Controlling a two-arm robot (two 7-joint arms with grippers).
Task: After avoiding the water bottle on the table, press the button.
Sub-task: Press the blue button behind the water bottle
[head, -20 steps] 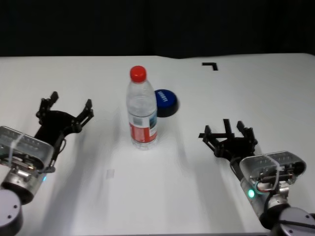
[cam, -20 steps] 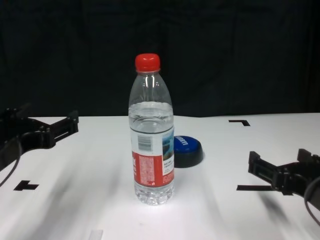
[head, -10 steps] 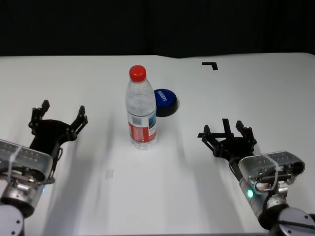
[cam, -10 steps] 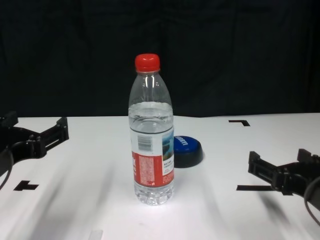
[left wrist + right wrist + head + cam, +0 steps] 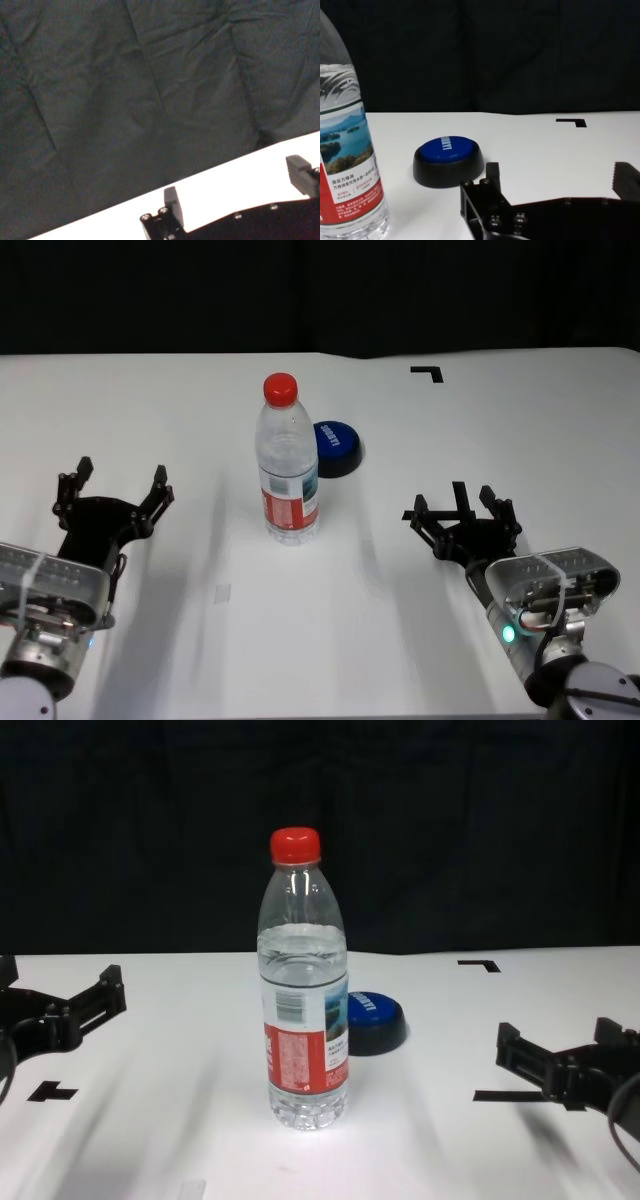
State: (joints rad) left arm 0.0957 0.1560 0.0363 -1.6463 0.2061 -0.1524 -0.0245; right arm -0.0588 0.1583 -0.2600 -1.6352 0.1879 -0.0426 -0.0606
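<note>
Dark creased curtain (image 5: pixel 150 90) hanging close behind the far edge of a flat white desk (image 5: pixel 500 420), small black tape marks (image 5: pixel 428 372) on its surface, soft shadows and a bright even light over the top

The water bottle (image 5: pixel 304 1010) is seen upright at the counter's (image 5: pixel 430 1140) middle, with the button (image 5: pixel 372 1021) just behind it to the right. The left end effector (image 5: pixel 55 1010) and right end effector (image 5: pixel 570 1055) are held spread apart at either edge.

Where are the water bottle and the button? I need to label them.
water bottle (image 5: pixel 288 485), head view, on its label.
button (image 5: pixel 448 147), right wrist view, on its blue top.
</note>
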